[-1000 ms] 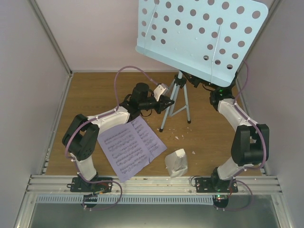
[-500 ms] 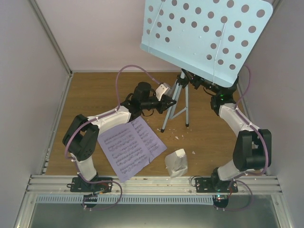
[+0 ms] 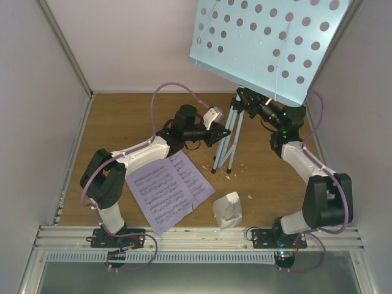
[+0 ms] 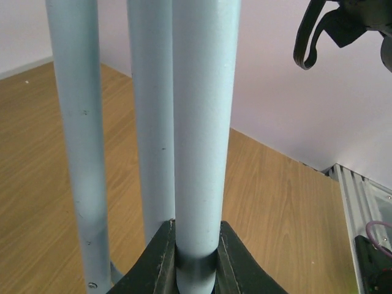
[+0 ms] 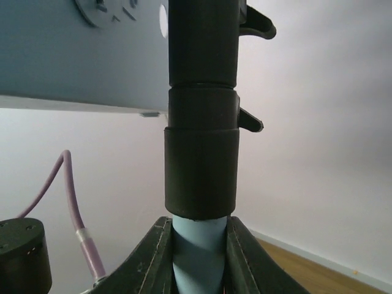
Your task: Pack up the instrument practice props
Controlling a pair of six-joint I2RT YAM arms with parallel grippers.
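Note:
The pale-blue music stand's hole-punched tray [image 3: 269, 46] tilts at the top right, above its tripod legs [image 3: 228, 144], which are drawn close together. My left gripper [image 3: 224, 136] is shut on one pale-blue leg [image 4: 202, 153]; two other legs stand beside it. My right gripper [image 3: 246, 101] is shut on the stand's pale-blue pole [image 5: 197, 251] just below its black collar [image 5: 201, 171]. The lavender-white sheet music [image 3: 168, 190] lies open on the table near my left arm. The white pyramid metronome [image 3: 227, 210] stands at the front centre.
Small white crumbs [image 3: 236, 171] lie on the wooden table [image 3: 122, 122] around the stand's feet. Grey walls close in on the left, right and back. A metal rail [image 3: 196, 236] runs along the near edge.
The tray has shifted slightly right. The tripod legs have folded closer together. Both grippers have kept their hold and moved with the stand.

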